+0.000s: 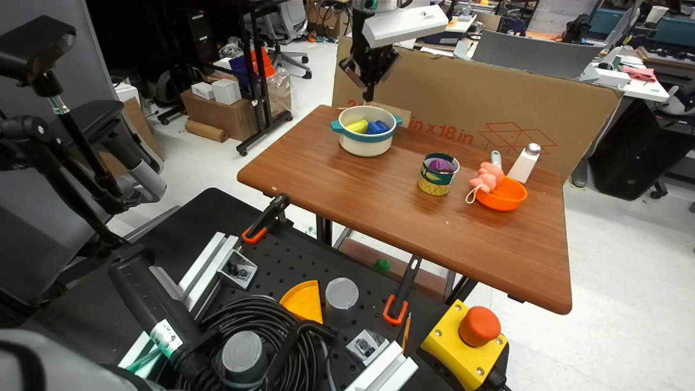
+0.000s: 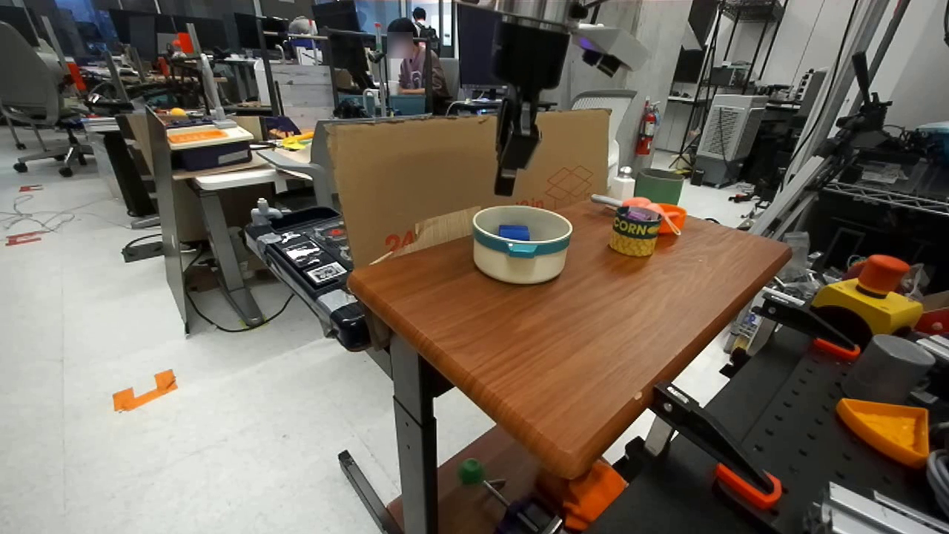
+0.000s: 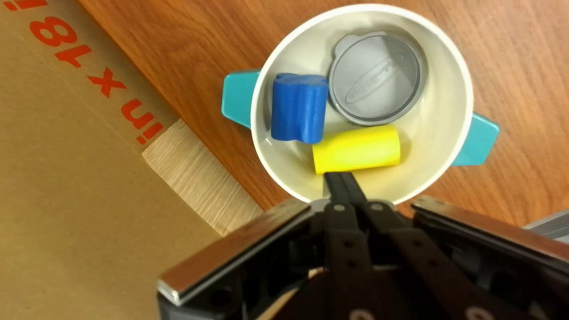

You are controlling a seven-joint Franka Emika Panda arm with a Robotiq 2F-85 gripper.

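Observation:
My gripper is shut and empty, pointing down above a cream pot with teal handles. The gripper shows in the wrist view (image 3: 339,175) and in both exterior views (image 1: 370,93) (image 2: 506,184). The pot (image 3: 451,115) stands on the wooden table and also shows in both exterior views (image 1: 365,147) (image 2: 519,268). Inside it lie a blue lobed block (image 3: 298,110), a yellow cylinder-like block (image 3: 358,149) and a round grey lid (image 3: 378,78). In the wrist view the fingertips overlap the pot's near inside wall, just beside the yellow block. In the exterior views they are above the rim, touching nothing.
A corn can (image 1: 434,182) with a purple thing inside stands mid-table. Beyond it are an orange bowl (image 1: 502,198), a pink lumpy thing with a cord (image 1: 485,176) and a white shaker (image 1: 524,164). A tall cardboard sheet (image 1: 434,87) lines the table's far edge.

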